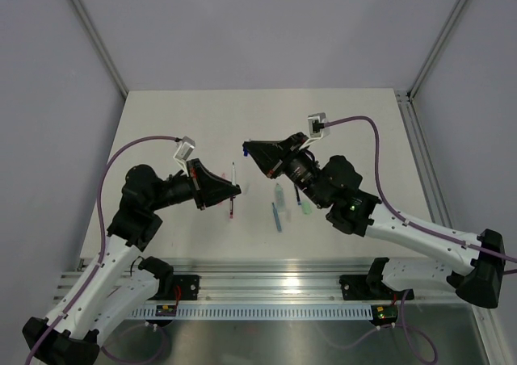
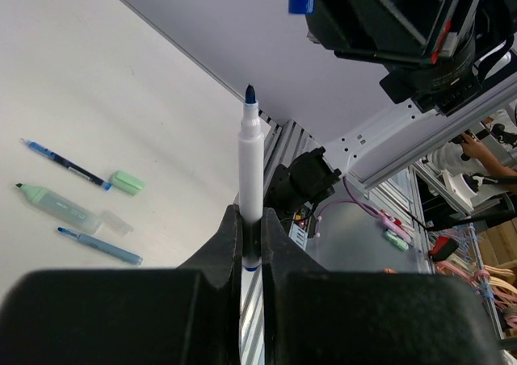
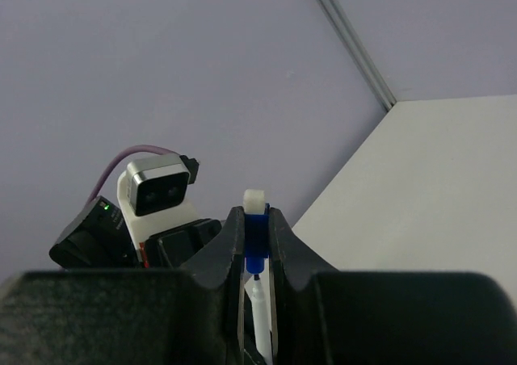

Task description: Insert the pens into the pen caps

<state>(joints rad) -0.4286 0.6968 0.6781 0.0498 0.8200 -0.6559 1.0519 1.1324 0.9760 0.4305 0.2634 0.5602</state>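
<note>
My left gripper (image 2: 251, 213) is shut on a white pen (image 2: 251, 159) with a dark blue tip, held upright above the table. In the top view it (image 1: 237, 190) holds this pen (image 1: 233, 174) pointing toward my right gripper (image 1: 246, 148). My right gripper (image 3: 256, 213) is shut on a blue pen cap (image 3: 255, 224) with a whitish end. The white pen's tip (image 3: 258, 296) shows just below the cap, close to its mouth. On the table lie a red pen (image 1: 231, 210), a teal pen (image 1: 276, 217), a dark blue pen (image 2: 65, 163) and a light green cap (image 2: 127, 182).
A pale green highlighter (image 2: 56, 205) and a clear cap (image 2: 113, 222) lie beside the teal pen (image 2: 98, 245). The right arm (image 2: 404, 34) hangs over the held pen. The table's near edge with the aluminium rail (image 1: 266, 288) is well below.
</note>
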